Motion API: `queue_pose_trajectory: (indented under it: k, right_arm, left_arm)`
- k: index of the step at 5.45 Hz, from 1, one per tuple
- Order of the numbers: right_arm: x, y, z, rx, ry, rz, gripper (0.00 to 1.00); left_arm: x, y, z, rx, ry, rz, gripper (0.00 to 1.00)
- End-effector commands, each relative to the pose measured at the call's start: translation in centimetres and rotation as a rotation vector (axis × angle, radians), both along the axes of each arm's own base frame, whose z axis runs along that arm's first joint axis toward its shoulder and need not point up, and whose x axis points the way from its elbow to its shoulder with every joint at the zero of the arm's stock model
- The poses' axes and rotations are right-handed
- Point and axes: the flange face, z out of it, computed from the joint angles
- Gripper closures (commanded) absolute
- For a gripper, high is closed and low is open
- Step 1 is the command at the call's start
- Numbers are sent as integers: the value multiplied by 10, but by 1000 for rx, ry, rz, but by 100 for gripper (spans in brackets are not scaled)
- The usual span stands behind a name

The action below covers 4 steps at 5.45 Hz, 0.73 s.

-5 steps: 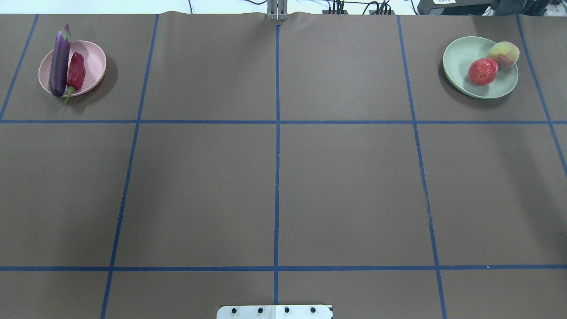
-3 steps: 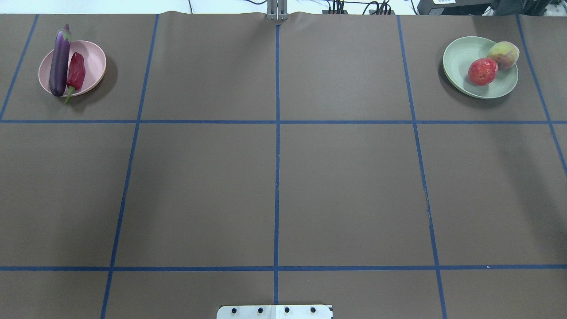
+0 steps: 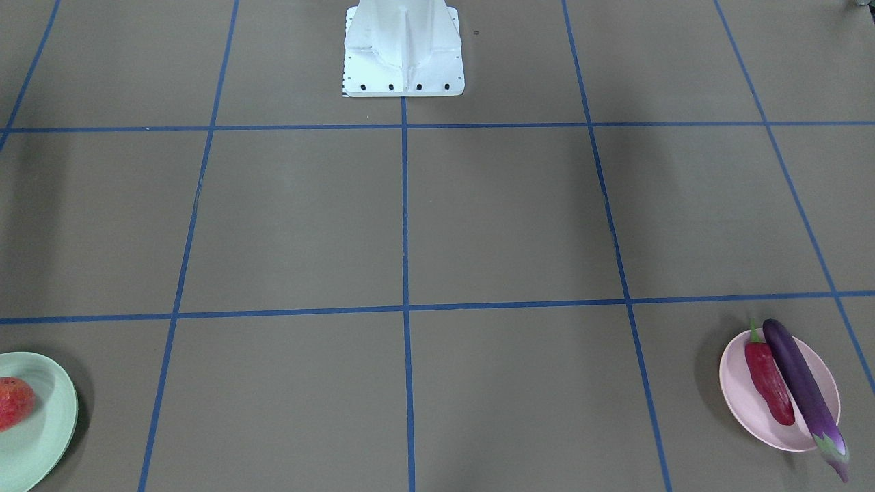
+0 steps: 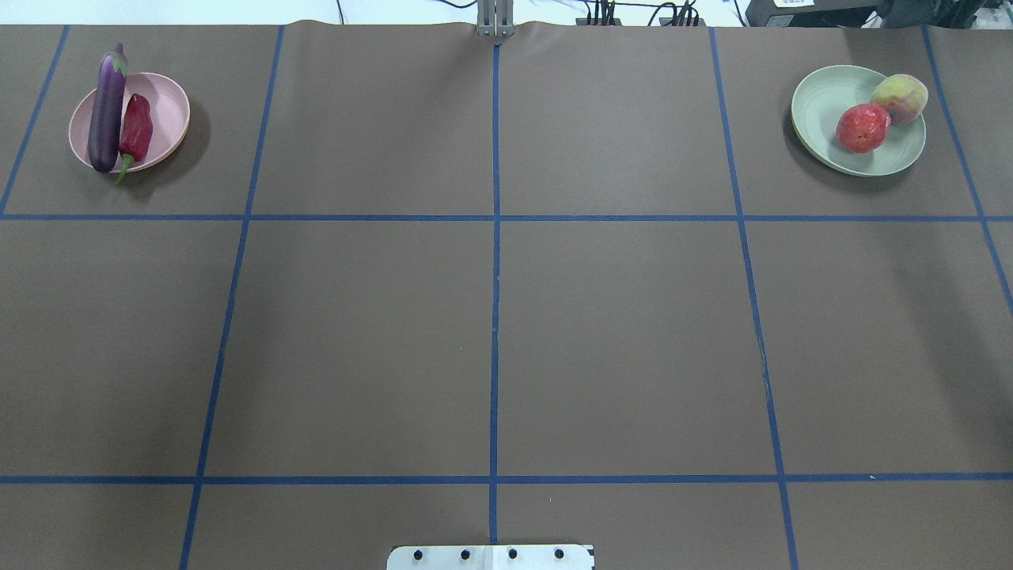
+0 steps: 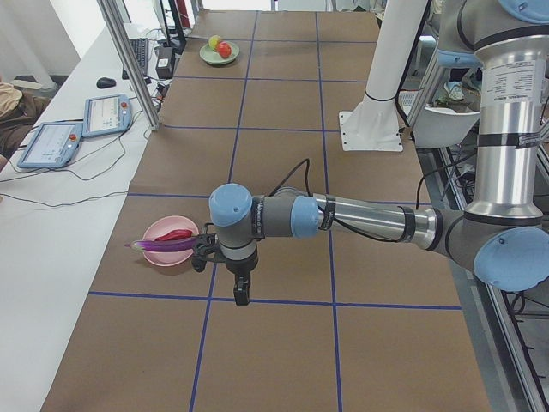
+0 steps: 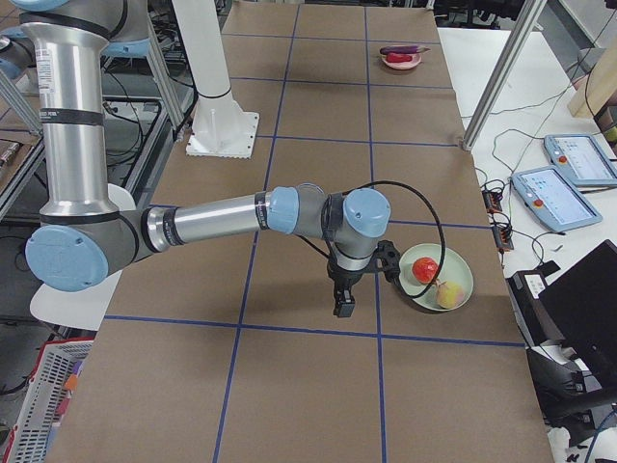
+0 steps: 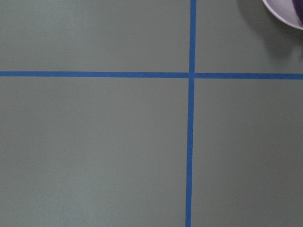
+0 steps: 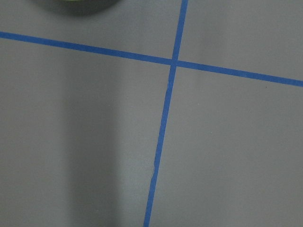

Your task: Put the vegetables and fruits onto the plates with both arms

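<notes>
On the brown table, far-left corner in the overhead view: pale pink plate bearing both vegetables. Along its left rim, the purple eggplant, green cap jutting past the far edge; against its side, the red chili pepper, stem poking over the near rim. Far-right corner: pale mint green plate holding both fruits, the pomegranate near the middle, the peach at the far-right rim, touching it. In the side views, left arm stretched low and level, wrist turned down, near the pink plate; right arm posed likewise near the mint plate. Jaws of both pointing down at the table, apart from all the produce; cannot tell whether spread or closed, too small and dark here. Before each wrist camera, mostly table and blue tape lines.
</notes>
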Motion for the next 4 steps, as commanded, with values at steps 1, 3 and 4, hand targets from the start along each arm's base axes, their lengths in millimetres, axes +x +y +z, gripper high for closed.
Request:
queue_pose_trajectory:
  k: [1, 3, 4]
  right_arm:
    - [-5, -2, 2, -6, -3, -8, 0]
    - [-7, -8, -1, 18, -18, -12, 0]
    - [-7, -7, 11, 8, -18, -10, 0]
  left_arm:
    - [8, -11, 21, 83, 77, 4, 0]
    - [10, -44, -6, 45, 20, 12, 0]
    - [10, -55, -17, 25, 10, 11, 0]
